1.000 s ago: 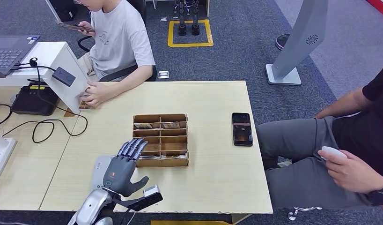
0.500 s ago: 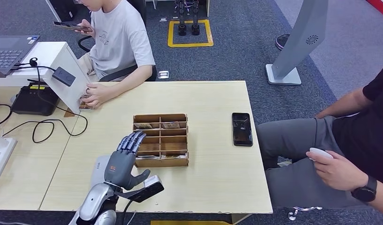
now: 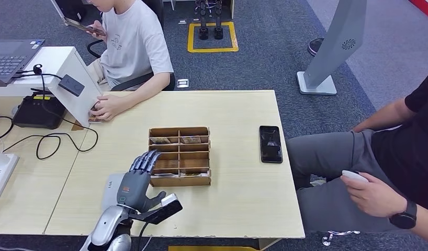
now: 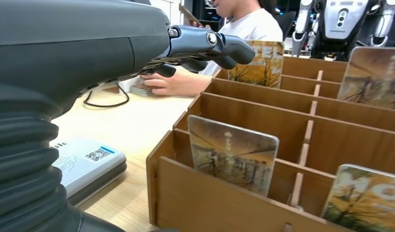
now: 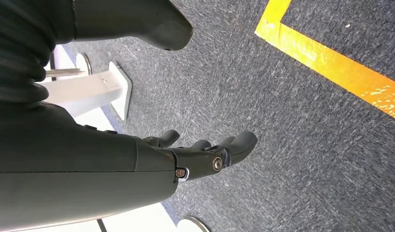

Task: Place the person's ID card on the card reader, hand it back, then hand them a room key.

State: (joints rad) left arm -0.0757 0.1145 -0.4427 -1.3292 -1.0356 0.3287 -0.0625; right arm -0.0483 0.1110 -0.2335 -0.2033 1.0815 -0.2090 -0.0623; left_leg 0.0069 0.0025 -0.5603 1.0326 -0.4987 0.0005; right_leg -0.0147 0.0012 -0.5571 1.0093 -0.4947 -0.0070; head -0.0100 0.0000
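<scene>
Left hand: empty, fingers spread, hovered beside wooden box.
Right hand: empty, fingers apart.
Writing: "TEL" on card; QR label on reader.
Nearby: phone.

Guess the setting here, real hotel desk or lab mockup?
Probably a lab mockup of a hotel check-in desk: a wooden card rack of key cards on a plain table, a card reader by the left hand, yellow floor tape behind.

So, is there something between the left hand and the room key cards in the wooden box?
Nothing visible blocks it. The left hand hovers open at the box's near left corner, above the card reader. The key cards stand upright in open-topped slots. Only the wooden front wall lies before the nearest card, so reaching from above looks free.
</scene>
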